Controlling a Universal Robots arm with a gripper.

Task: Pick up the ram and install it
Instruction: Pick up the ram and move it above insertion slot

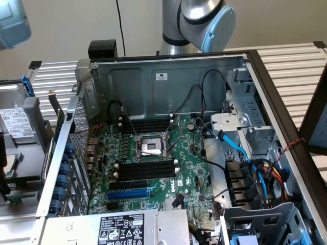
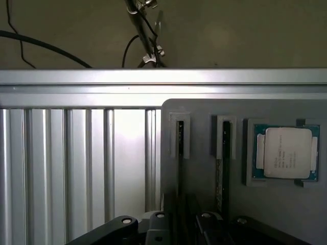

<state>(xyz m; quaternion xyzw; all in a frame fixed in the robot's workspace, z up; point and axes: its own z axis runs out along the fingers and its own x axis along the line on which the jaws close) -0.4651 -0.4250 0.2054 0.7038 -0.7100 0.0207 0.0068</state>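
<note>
Presently jaws released, empty, near gray holder (image 2: 204, 112): two ram sticks (image 2: 225, 163) standing edge-on, one processor (image 2: 287, 153) beside.

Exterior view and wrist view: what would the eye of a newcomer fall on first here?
In the exterior view, it is the open computer case, with its green motherboard and the bare processor socket at the middle. In the wrist view, it is a silver-capped processor lying in a grey holder, beside two ram sticks that stand on edge in its slots.
</note>
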